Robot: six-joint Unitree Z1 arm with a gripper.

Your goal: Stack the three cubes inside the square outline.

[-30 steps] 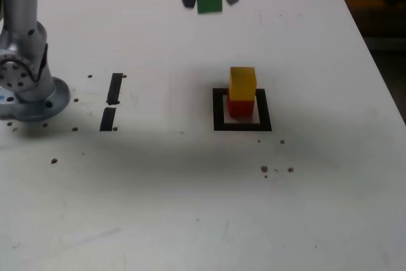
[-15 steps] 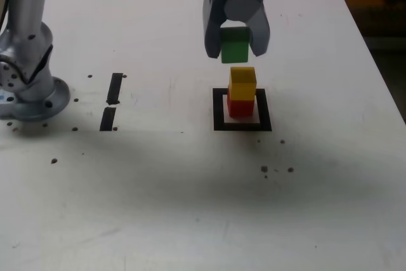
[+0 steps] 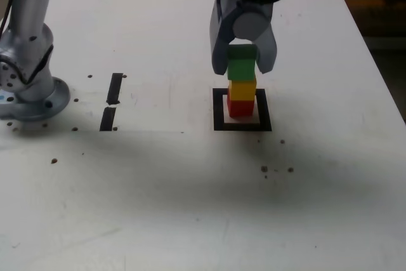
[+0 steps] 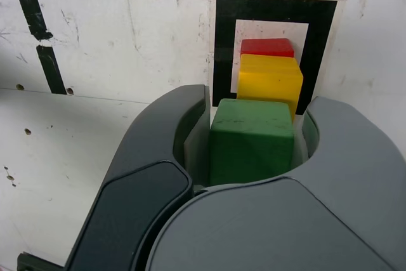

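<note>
The claw (image 3: 243, 66) is clamped on the green cube (image 3: 242, 68), which is held just above the yellow cube (image 3: 242, 89). The yellow cube rests on the red cube (image 3: 240, 108), standing inside the square outline (image 3: 219, 110) on the white bench (image 3: 190, 188).

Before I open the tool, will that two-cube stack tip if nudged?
Probably yes: the stack is one cube wide, with yellow on red and the green cube still held just above. The flat faces should not roll. The tool should open straight, without sideways drag.
</note>
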